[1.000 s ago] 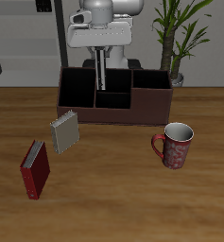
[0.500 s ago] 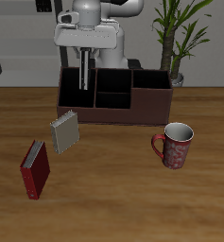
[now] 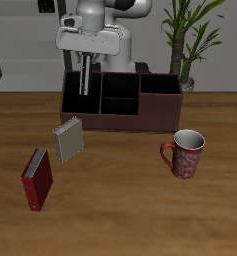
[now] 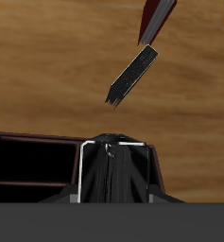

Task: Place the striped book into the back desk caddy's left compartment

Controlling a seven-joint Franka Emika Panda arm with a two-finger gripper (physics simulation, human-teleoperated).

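On the worktop (image 3: 120,215), nearest the front edge at about 8 o'clock, a dark red book (image 3: 37,179) stands upright. Just behind it, toward 10 o'clock, a plain grey book (image 3: 69,139) stands upright and slightly skewed. Both are apart from the caddy and are not the task's items. A red patterned mug (image 3: 186,152) stands upright at 3 o'clock, clear of the working path.

Farther back, the back desk caddy (image 3: 121,101) is set across the worktop with its open top upward, so insertion from above is permitted. The striped book (image 3: 83,76) is held upright and edge-down in the hand (image 3: 83,60), over the left compartment (image 3: 81,93). This orientation is judged to suit the compartment's opening. In the wrist view the hand (image 4: 111,163) is seen clamped on the thin book's spine. Whether the book's lower edge touches the compartment floor cannot be determined.

Behind the caddy, at 1 o'clock, a potted plant (image 3: 187,40) stands.
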